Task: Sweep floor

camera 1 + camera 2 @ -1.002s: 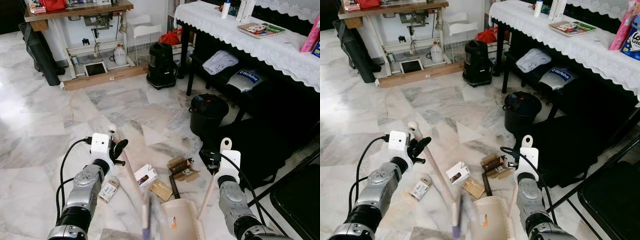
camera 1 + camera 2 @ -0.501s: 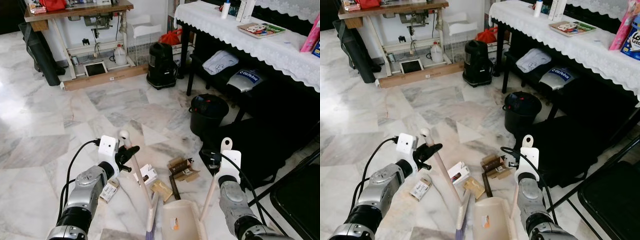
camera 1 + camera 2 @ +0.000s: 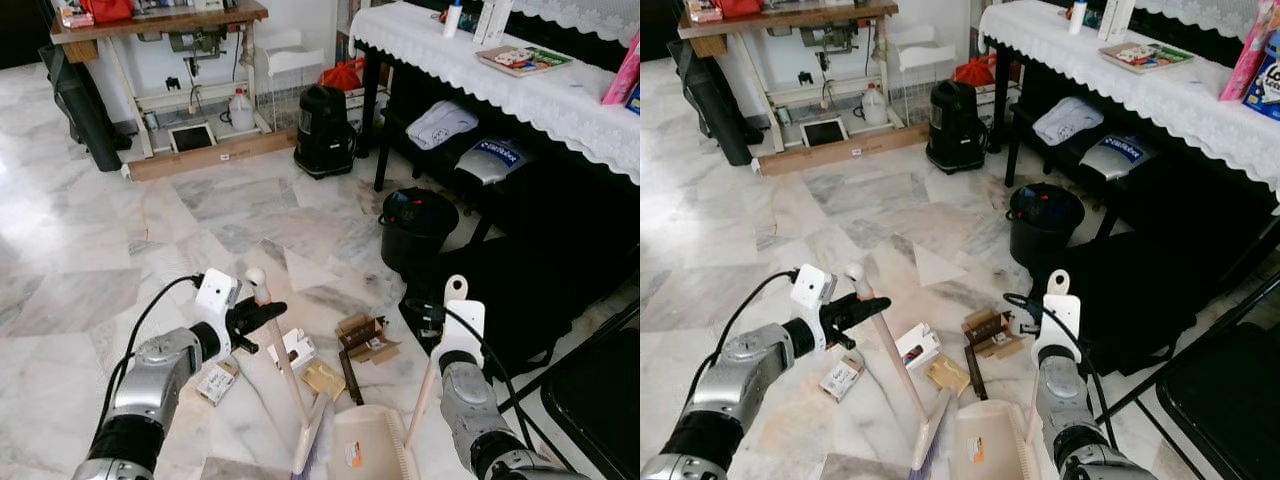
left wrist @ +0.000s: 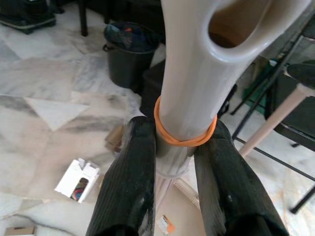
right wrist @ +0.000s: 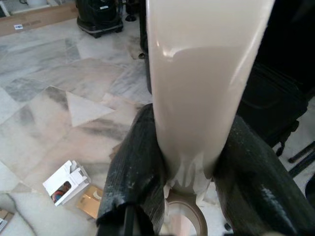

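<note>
A cream broom (image 3: 285,375) leans across the marble floor, its brush head (image 3: 310,450) down beside the cream dustpan (image 3: 365,452). My left gripper (image 3: 262,315) is shut on the broom's handle near its top, just under an orange rubber band (image 4: 184,141). My right gripper (image 5: 192,128) is shut on the dustpan's upright handle (image 3: 428,380). Litter lies in front of the pan: a small white box (image 3: 293,348), a brown cardboard box (image 3: 365,338), a tan packet (image 3: 323,380), a dark strip (image 3: 348,377) and another small box (image 3: 217,380).
A black bucket (image 3: 415,225) and a black bag (image 3: 500,290) stand to the right of the litter. Behind them is a table with a white lace cloth (image 3: 480,70). A black vacuum (image 3: 323,130) and a sewing table (image 3: 150,25) are farther back. A black folding chair (image 3: 600,400) is near right.
My left gripper has carried the broom handle to the right, and the brush head has slid toward the dustpan. The right arm and dustpan have hardly moved.
</note>
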`<state>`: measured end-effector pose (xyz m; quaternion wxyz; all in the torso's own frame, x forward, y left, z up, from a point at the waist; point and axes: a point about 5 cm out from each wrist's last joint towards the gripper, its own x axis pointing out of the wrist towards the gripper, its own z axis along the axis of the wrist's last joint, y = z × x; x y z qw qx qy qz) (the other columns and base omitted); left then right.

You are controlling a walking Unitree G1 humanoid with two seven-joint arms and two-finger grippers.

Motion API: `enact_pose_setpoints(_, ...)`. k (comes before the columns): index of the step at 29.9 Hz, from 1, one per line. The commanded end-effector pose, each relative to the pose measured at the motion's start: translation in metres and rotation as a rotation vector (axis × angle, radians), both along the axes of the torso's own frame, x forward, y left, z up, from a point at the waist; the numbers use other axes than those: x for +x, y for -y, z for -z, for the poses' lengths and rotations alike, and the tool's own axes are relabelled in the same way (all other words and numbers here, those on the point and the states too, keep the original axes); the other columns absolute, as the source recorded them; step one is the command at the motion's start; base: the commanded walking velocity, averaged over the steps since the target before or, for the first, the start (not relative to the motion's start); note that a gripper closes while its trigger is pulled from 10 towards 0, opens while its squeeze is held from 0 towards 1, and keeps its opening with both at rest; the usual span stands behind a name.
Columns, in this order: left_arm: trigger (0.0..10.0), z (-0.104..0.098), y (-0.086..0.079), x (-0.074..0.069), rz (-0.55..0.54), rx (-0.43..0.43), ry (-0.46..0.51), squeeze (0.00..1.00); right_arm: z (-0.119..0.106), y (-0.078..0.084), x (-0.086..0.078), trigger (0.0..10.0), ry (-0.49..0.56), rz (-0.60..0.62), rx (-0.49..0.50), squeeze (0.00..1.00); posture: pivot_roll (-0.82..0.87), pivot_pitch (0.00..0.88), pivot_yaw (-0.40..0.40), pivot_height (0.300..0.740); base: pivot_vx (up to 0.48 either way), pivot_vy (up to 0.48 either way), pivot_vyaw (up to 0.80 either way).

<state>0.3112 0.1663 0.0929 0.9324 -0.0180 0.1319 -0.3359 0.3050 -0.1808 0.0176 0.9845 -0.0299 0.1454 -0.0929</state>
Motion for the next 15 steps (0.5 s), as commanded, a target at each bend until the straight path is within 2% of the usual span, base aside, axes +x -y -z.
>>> enact_pose_setpoints(1,10.0,-0.0015,0.006,-0.005,0.067,-0.06,-0.032,0.0,-0.0076,-0.0022,0.0069,10.0,0.028,-0.001,0.007,0.0,0.12,0.0,0.004,0.74,0.0,0.0,0.0)
enact_pose_setpoints(15,10.0,-0.0015,0.006,-0.005,0.067,-0.06,-0.032,0.0,-0.0076,-0.0022,0.0069,10.0,0.028,-0.001,0.007,0.0,0.12,0.0,0.004,0.74,0.0,0.0,0.0)
